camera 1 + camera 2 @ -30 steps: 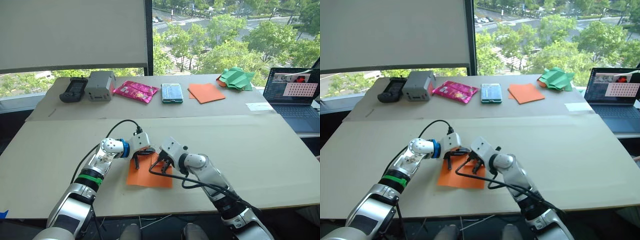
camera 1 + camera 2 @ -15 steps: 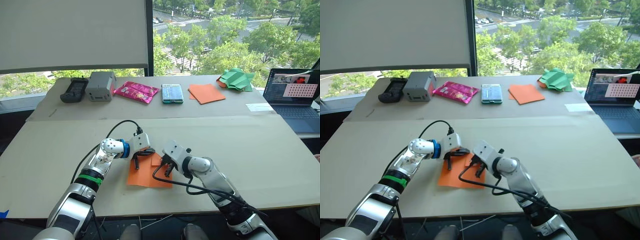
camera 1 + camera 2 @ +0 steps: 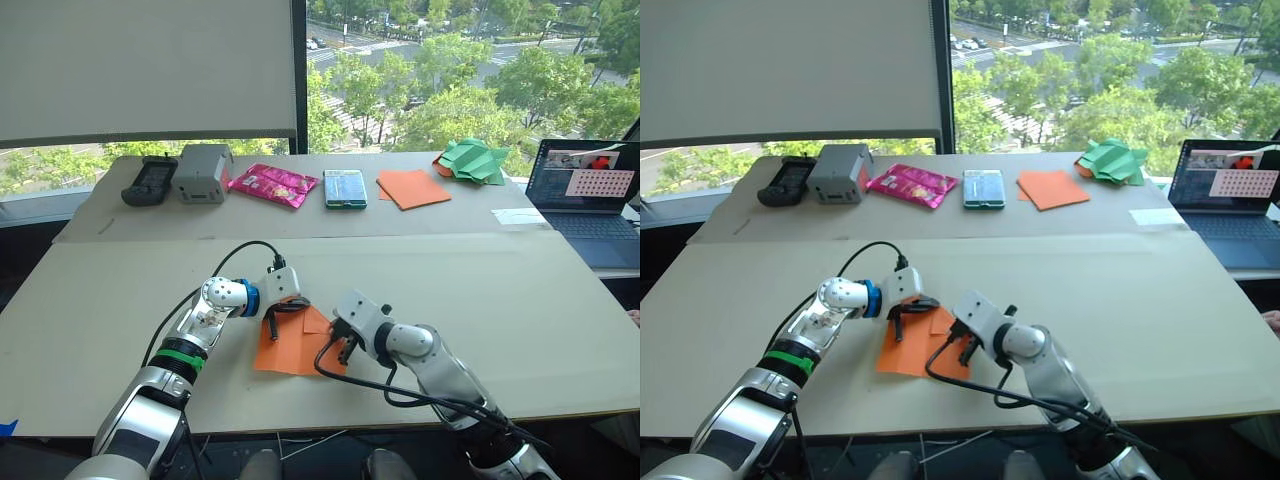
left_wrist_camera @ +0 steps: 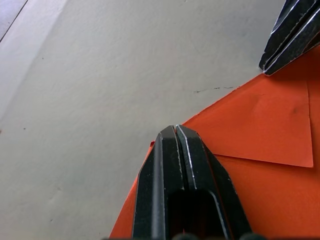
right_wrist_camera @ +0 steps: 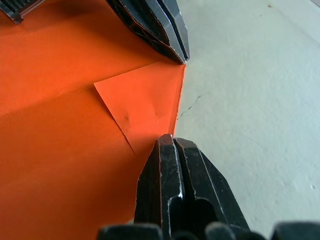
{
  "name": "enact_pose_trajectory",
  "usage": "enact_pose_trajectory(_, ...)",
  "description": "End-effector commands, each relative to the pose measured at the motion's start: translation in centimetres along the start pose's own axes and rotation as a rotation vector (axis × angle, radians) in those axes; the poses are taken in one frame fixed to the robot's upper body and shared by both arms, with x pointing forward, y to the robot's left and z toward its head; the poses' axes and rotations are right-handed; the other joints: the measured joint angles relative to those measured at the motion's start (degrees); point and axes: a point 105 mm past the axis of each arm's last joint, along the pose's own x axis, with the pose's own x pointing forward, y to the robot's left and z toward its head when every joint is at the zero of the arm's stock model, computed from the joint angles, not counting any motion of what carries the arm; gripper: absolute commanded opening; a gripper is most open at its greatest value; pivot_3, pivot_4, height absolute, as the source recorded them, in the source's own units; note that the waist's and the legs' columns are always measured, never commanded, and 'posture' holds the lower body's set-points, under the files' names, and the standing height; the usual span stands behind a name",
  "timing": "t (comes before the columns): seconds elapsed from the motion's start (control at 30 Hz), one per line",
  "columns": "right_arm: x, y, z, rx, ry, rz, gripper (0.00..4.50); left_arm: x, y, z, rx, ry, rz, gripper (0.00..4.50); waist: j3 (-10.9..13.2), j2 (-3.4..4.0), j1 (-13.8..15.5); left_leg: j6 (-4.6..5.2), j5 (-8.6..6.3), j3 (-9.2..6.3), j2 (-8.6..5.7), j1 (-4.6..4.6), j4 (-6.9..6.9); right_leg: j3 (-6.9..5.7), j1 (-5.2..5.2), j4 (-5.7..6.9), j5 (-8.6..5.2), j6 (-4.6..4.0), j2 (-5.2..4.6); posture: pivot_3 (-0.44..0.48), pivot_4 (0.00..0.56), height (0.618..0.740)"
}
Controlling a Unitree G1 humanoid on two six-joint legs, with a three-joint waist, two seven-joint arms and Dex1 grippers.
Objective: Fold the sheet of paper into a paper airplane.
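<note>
The sheet of paper is bright orange and lies flat on the near table. Its far right corner is folded over into a small triangular flap. My left gripper is shut, its tips pressing on the sheet's far edge at one end of the fold. My right gripper is shut too, its tips resting on the sheet's right edge at the other end of the fold. The paper airplane is out of view.
On the far table lie a black controller, a grey box, a pink packet, a teal case, smooth orange paper and a green paper heap. An open laptop stands at the right edge.
My right gripper has slid back along the sheet's right edge toward me, uncovering the folded corner flap. My left gripper has stayed in place on the far edge.
</note>
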Motion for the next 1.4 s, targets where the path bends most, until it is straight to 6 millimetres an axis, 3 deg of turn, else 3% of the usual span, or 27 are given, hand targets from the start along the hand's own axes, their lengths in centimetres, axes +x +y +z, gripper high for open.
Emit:
enact_pose_trajectory(0.03, -0.3, 2.4, -6.2, 0.124, 0.235, 0.082, 0.04, -0.1, -0.7, -1.7, -0.015, 0.065, -0.03, 0.03, 0.0, -0.03, 0.0, 0.0, 0.0, 0.0, 0.0, 0.01, 0.0, -0.01, 0.01, 0.0, 0.0, 0.0, -0.01, 0.0, 0.15, 0.706)
enact_pose_trajectory(0.4, -1.6, 3.1, -7.5, 0.151, 0.272, 0.078, 0.04, -0.1, -0.7, -1.7, -0.014, 0.066, -0.03, 0.03, -0.1, -0.13, 0.1, -0.05, -0.03, 0.01, -0.05, 0.01, 0.0, -0.09, 0.04, -0.04, -0.07, 0.05, -0.15, 0.0, 0.15, 0.706)
enact_pose_trajectory(0.53, -1.8, 2.9, -7.0, 0.153, 0.249, 0.066, 0.04, -0.1, -0.6, -1.6, -0.01, 0.064, -0.03, 0.03, -0.2, -0.2, 0.1, -0.07, -0.04, 0.01, -0.08, 0.01, 0.0, -0.12, 0.07, -0.05, -0.2, 0.12, -0.22, 0.0, 0.15, 0.706)
enact_pose_trajectory(0.67, -2.0, 0.9, -3.6, 0.16, 0.091, 0.002, 0.04, -0.2, -0.6, -1.5, -0.007, 0.063, -0.027, 0.03, -0.1, -0.25, 0.2, -0.08, -0.05, 0.01, -0.09, -0.03, -0.01, -0.14, 0.05, -0.05, -0.21, 0.13, -0.24, 0.0, 0.15, 0.706)
enact_pose_trajectory(0.77, -3.1, -0.8, 0.7, 0.111, -0.132, -0.034, 0.04, -0.2, -0.6, -1.5, -0.004, 0.062, -0.025, 0.03, 0.1, -0.23, 0.2, -0.08, -0.05, 0.01, -0.09, -0.14, -0.01, -0.15, -0.03, -0.06, -0.21, 0.13, -0.24, 0.0, 0.15, 0.706)
enact_pose_trajectory(0.87, -4.4, -1.6, 4.5, 0.118, -0.327, -0.031, 0.04, -0.3, -0.6, -1.5, -0.001, 0.062, -0.025, 0.03, 0.4, -0.13, 0.1, -0.07, -0.04, 0.01, -0.09, -0.36, -0.01, -0.15, -0.22, -0.05, -0.21, 0.13, -0.23, 0.0, 0.15, 0.706)
enact_pose_trajectory(0.93, -4.4, -1.5, 5.7, 0.1, -0.375, -0.013, 0.04, -0.3, -0.6, -1.5, 0.0, 0.06, -0.025, 0.03, 0.5, -0.02, 0.0, -0.06, -0.03, 0.0, -0.09, -0.47, -0.03, -0.15, -0.24, -0.03, -0.2, 0.14, -0.2, 0.0, 0.15, 0.706)
enact_pose_trajectory(1.13, -1.5, -0.4, 6.6, 0.069, -0.356, 0.027, 0.04, -0.3, -0.4, -1.5, 0.002, 0.06, -0.02, 0.03, 0.5, -0.01, -0.1, -0.05, -0.03, 0.0, -0.09, -0.43, -0.04, -0.15, -0.41, -0.02, -0.2, 0.14, -0.19, 0.0, 0.15, 0.706)
enact_pose_trajectory(1.4, 2.3, 0.8, 4.0, 0.048, -0.231, 0.077, 0.04, -0.6, -0.4, -1.4, 0.002, 0.058, -0.011, 0.03, 0.6, -0.01, -0.1, -0.02, -0.01, 0.02, -0.1, -0.48, -0.02, -0.13, -0.44, 0.02, -0.19, 0.15, -0.17, 0.0, 0.15, 0.706)
